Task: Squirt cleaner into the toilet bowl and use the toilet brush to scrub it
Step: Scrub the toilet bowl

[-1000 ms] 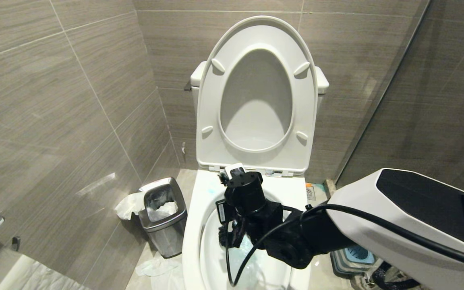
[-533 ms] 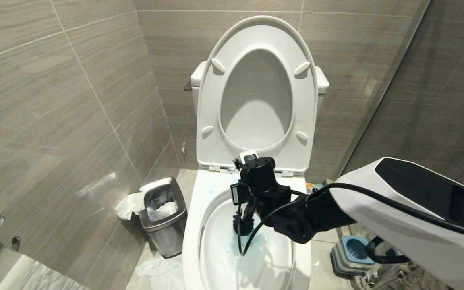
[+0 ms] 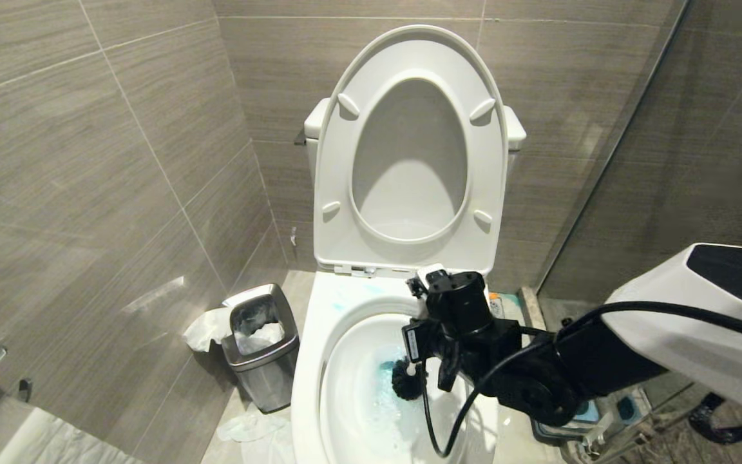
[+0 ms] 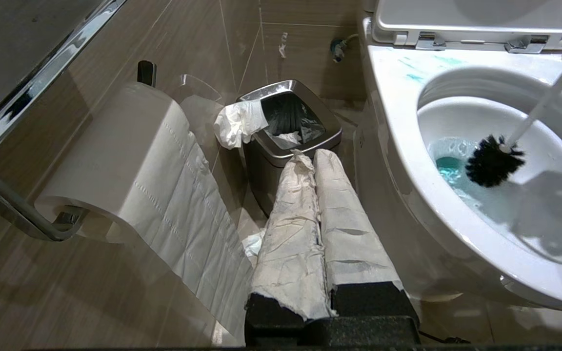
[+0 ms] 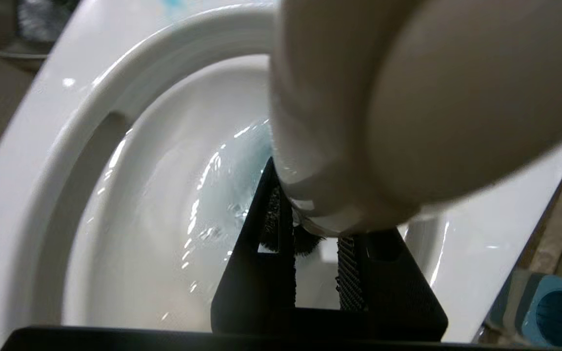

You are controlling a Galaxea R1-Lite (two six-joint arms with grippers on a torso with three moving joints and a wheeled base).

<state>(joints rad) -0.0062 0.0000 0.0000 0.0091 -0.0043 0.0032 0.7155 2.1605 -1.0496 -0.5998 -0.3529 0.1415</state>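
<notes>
We see our right gripper (image 3: 438, 367) over the right side of the toilet bowl (image 3: 310, 386), reaching in from the right with its jaws closed round the handle of the brush (image 4: 493, 161). From the right wrist, the rounded white handle end looms close to the lens and the two black fingers (image 5: 261, 253) sit either side of the stick below it; the contact itself is hard to make out there, so we judge the grip mostly from how the handle runs up to the gripper in the left wrist view. The brush slants down into the bowl, its black bristle head low on the inner wall just beside the pool of cleaner (image 4: 449, 168), which shows as turquoise water with pale foam around it. Fainter blue smears mark the rim (image 4: 408, 63) near the hinges. The seat (image 3: 409, 154) and lid stand raised against the tank.

Our left gripper (image 4: 317, 229) hangs low beside the bowl, its paper-wrapped fingers pressed together and holding nothing. Ahead of it stands the steel bin (image 4: 291, 126) with tissue on its edge, and a paper roll (image 4: 130, 156) hangs on the wall.
</notes>
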